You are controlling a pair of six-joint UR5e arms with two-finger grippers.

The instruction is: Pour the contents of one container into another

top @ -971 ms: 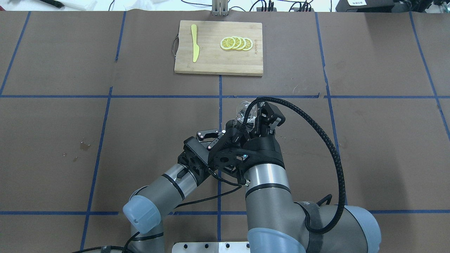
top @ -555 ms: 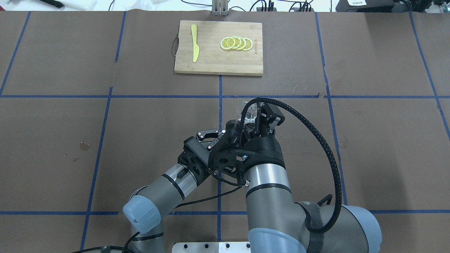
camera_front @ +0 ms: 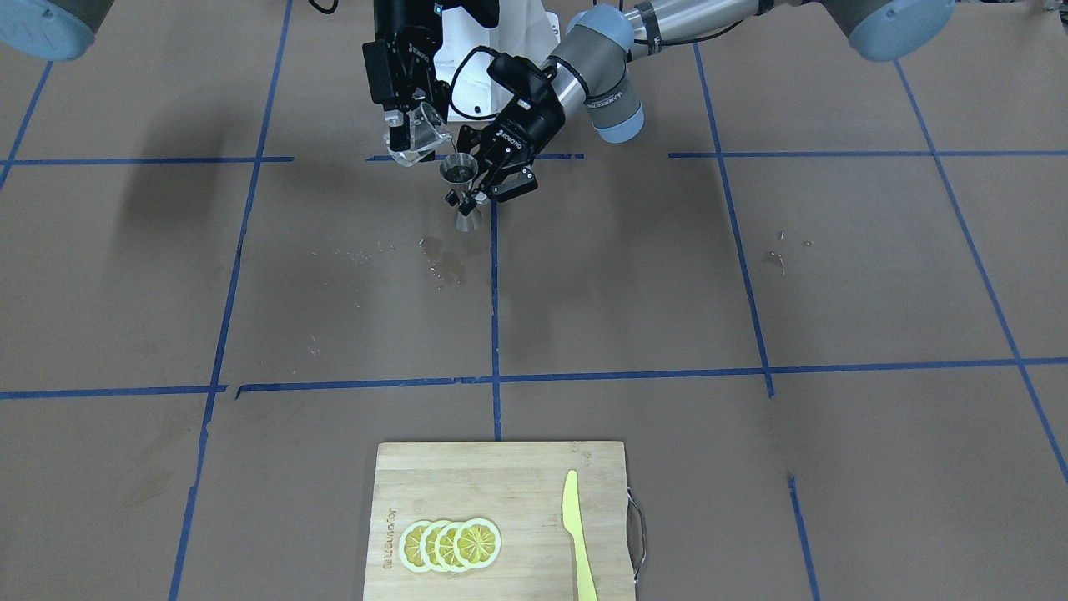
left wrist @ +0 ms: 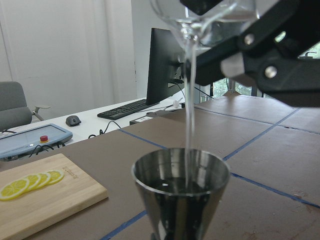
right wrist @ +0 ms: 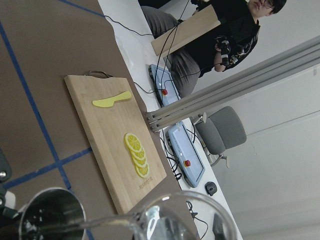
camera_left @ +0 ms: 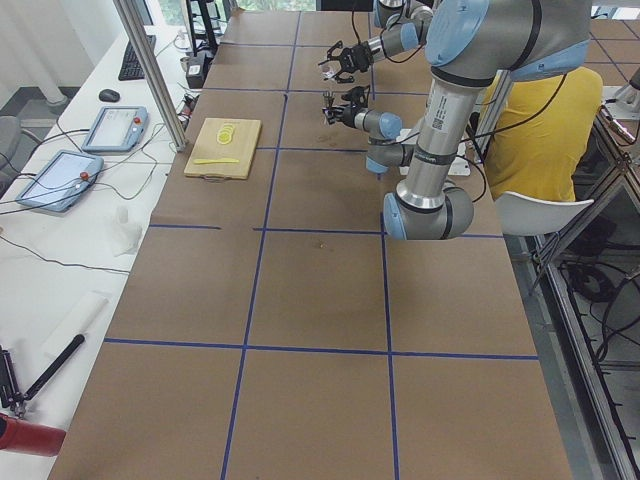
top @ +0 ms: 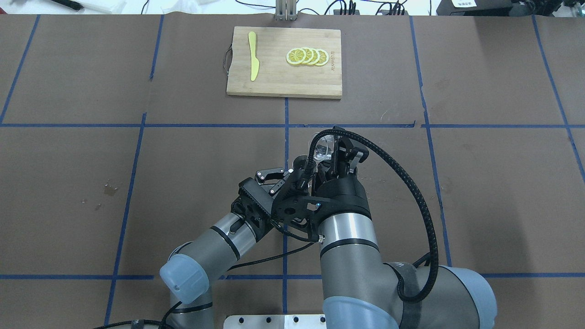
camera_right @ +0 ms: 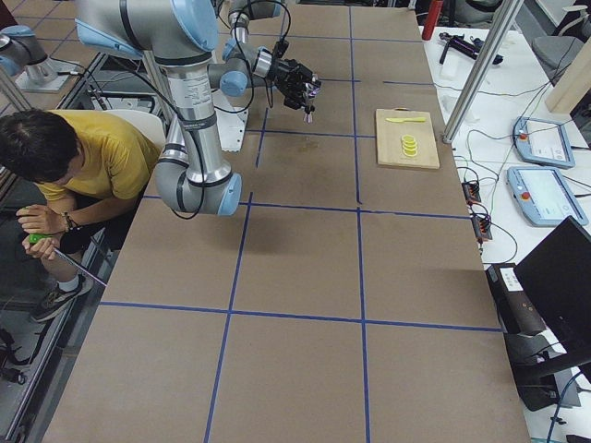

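Observation:
The clear glass cup [camera_front: 420,136] is tipped over the steel jigger [camera_front: 461,194], and my right gripper [camera_front: 407,125] is shut on the cup. In the left wrist view a thin stream runs from the cup [left wrist: 202,20] into the jigger's upper cone [left wrist: 180,192], which holds some liquid. My left gripper [camera_front: 476,196] is shut on the jigger's waist and holds it upright well above the table. From overhead the cup [top: 323,148] sits in the right gripper [top: 337,154], and the jigger [top: 300,161] is mostly hidden by the arms. In the right wrist view the cup's rim [right wrist: 170,212] is beside the jigger [right wrist: 50,215].
A wooden cutting board [top: 274,77] at the far middle carries lemon slices [top: 307,56] and a yellow knife [top: 252,55]. Wet spots [camera_front: 442,260] lie on the brown paper in front of the jigger. A person in a yellow shirt [camera_right: 92,152] sits behind the robot.
My right wrist has rotated, tipping the glass cup further towards the jigger, and its cable has swung left. The left arm and the jigger have stayed still.

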